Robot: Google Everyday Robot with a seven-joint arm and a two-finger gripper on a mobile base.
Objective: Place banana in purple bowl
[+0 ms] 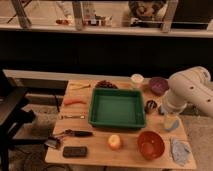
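While the white arm bends in from the right, its claw [170, 122] hangs high over the right edge of the desk [100, 156], just beside the green tray [117, 107]. Whether it is open, closed or holding anything, I cannot tell. A small dark object [151, 105] sits between tray and arm. Behind the arm stands the purple bowl [158, 85], with a white cup [136, 78] to its left. In front lie a red-orange bowl [151, 144], a grey-blue cloth [180, 150] and a round yellow-orange fruit [115, 142]. The banana [80, 86] lies at the far left corner, well apart, with the whole tray between it and the claw. An orange carrot-like piece [75, 101] lies near it.
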